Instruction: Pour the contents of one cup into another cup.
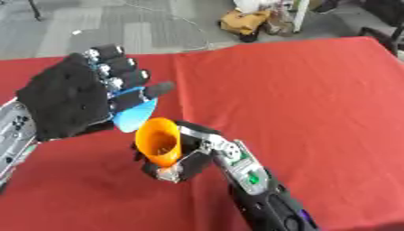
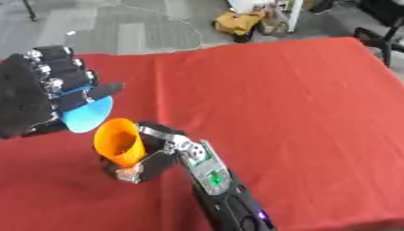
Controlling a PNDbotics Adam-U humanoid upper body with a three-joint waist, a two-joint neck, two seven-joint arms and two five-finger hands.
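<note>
The orange cup (image 1: pixel 158 141) sits in my right hand (image 1: pixel 183 163), whose fingers curl round its lower half, low over the red table (image 1: pixel 315 103) near the front edge and left of the middle. Its mouth tips up toward the camera and leftward. I can make out small brownish bits lying inside.

My left hand (image 1: pixel 71 97) is curled round the blue cup (image 2: pixel 87 113), held higher and just to the left. That cup is tilted so its mouth faces down and right, its rim close above the orange rim. Whether the rims touch I cannot tell.

I judge I am at the pour itself, blue cup into orange. To do it well:

- I keep the orange cup steady and bring its mouth more level, so whatever drops lands inside and does not skid out over the low side.
- I set the blue rim's lowest point over the middle of the orange mouth, not over its edge.
- I tip the blue cup by slowly rolling my left wrist, without swinging the whole arm.
- My left hand hides most of the blue cup from above, so I watch the gap between the rims for spill onto the cloth.
</note>
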